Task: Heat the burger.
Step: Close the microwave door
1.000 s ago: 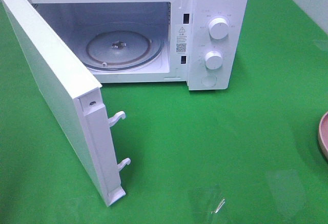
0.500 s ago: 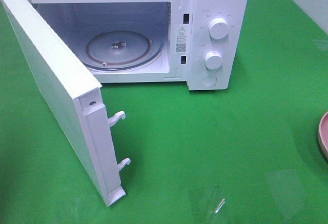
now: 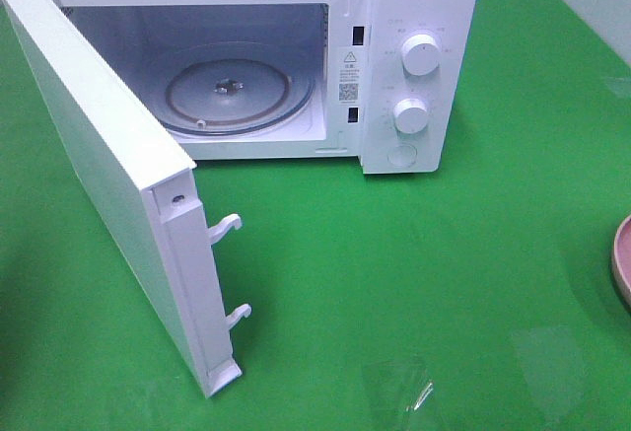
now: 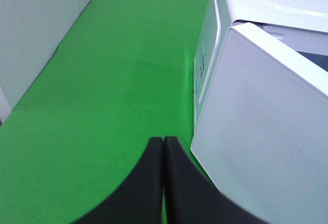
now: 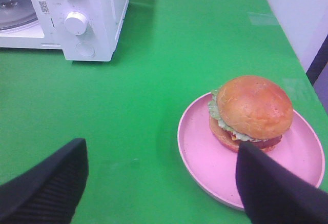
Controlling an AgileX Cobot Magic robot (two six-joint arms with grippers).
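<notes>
The burger (image 5: 251, 110), golden-brown bun over green lettuce, rests on a pink plate (image 5: 205, 157) in the right wrist view. My right gripper (image 5: 161, 175) hovers short of the plate, open, its dark fingers (image 5: 51, 183) spread wide with nothing between them. The white microwave (image 3: 419, 17) stands at the back with its door (image 3: 99, 175) swung wide open and a bare glass turntable (image 3: 232, 96) inside. My left gripper (image 4: 163, 144) is shut and empty, beside the outer face of the open door (image 4: 266, 142). In the exterior high view neither gripper appears, and only a sliver of the plate (image 3: 622, 263) shows.
A green cloth (image 3: 394, 273) covers the table. The microwave's two knobs (image 3: 421, 56) and round button (image 3: 402, 156) face forward. The door's latch hooks (image 3: 227, 226) stick out toward the table's middle. A pale wall (image 4: 31, 39) runs along the left side.
Nothing has shifted in the exterior high view: the microwave, its open door and the plate's edge stay put.
</notes>
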